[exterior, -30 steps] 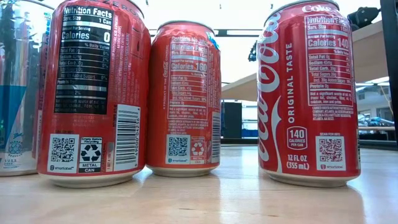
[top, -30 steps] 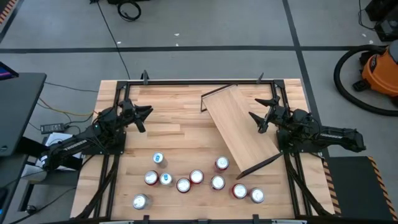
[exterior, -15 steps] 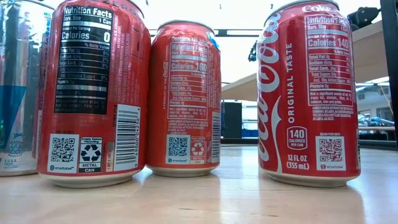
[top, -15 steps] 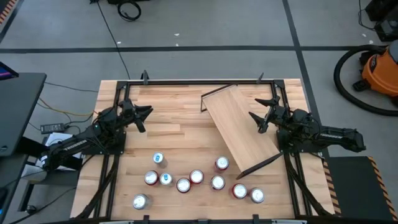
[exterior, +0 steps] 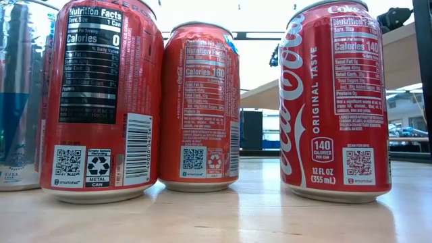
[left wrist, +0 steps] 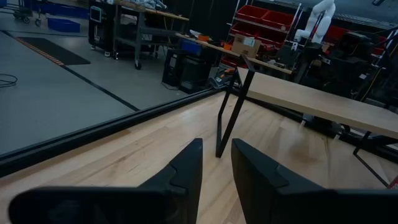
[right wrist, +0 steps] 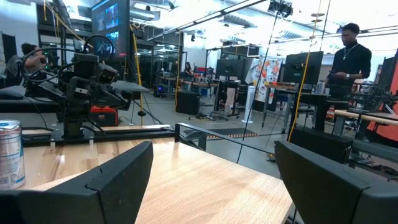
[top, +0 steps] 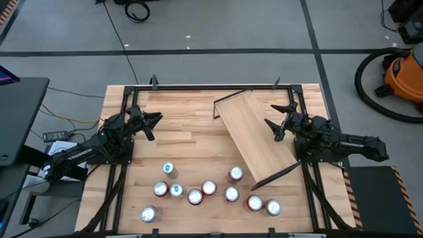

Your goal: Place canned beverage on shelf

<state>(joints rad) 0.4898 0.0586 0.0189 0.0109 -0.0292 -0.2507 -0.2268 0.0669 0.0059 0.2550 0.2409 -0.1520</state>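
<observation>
Wooden shelf (top: 256,140) lies beside right gripper (top: 272,124) jaws, seemingly untouched.

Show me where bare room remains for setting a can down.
The shelf top is entirely bare. Bare tabletop runs between the left pincer and the shelf. The near edge is crowded with cans.

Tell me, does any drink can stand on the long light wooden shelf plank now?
No, the shelf is bare.

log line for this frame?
shelf: no can on it | cans: on table | left claw: partly open, idle | right claw: open, over shelf
</observation>
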